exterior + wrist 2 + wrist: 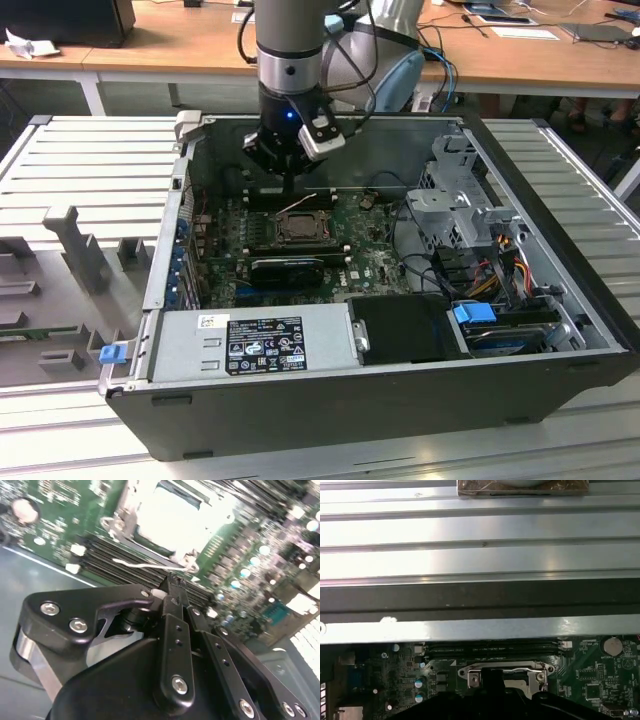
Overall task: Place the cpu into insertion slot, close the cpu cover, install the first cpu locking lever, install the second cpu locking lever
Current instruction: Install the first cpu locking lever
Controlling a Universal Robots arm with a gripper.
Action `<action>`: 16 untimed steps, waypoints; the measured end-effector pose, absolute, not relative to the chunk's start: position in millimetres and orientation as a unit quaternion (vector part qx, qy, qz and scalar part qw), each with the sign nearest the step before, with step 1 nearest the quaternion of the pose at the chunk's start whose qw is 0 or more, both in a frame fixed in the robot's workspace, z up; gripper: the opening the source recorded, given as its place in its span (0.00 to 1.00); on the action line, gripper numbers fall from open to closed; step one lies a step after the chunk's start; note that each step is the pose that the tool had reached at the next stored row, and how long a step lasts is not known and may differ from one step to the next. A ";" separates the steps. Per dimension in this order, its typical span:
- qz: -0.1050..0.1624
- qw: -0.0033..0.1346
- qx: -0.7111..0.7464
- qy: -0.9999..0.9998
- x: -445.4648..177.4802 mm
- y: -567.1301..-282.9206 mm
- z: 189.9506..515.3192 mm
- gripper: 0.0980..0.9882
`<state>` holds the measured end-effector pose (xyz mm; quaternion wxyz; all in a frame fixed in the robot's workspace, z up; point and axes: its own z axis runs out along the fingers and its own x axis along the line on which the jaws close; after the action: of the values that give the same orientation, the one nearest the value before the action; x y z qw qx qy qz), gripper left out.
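While the open computer case [560, 395] lies on its side on a ribbed metal bench [90, 160], the arm's black gripper [290, 178] hangs inside it, low over the green motherboard [375, 260], its fingers [175, 630] drawn together to a narrow tip with nothing visibly between them. Just beneath and slightly forward of that tip sits the insertion slot [299, 226], where the cpu [175, 517] rests as a pale, glaring square in the second wrist view. The cpu cover [506, 672] appears to lie flat over the socket, its silvery frame edge crossing under the fingers in the first wrist view. A thin locking lever [150, 566] stands out as a pale wire between the fingertip and the socket, angled across the dark memory slots [120, 555]; whether it touches the fingers cannot be told. Further from the gripper, near the case's front wall, lies the grey power supply [255, 345].
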<state>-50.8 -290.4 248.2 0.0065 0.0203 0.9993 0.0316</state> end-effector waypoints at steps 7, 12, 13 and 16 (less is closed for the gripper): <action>0.042 0.005 -0.008 0.999 -44.2 -290.4 245.1 0.01; 0.052 0.005 -0.012 0.999 -37.5 -290.3 234.9 0.01; 0.052 0.004 -0.023 0.998 -37.4 -290.3 231.6 0.01; 0.052 0.004 -0.034 0.998 -36.4 -290.0 228.7 0.01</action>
<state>-36.4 -290.0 228.7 0.0037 -0.0344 0.9980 0.0520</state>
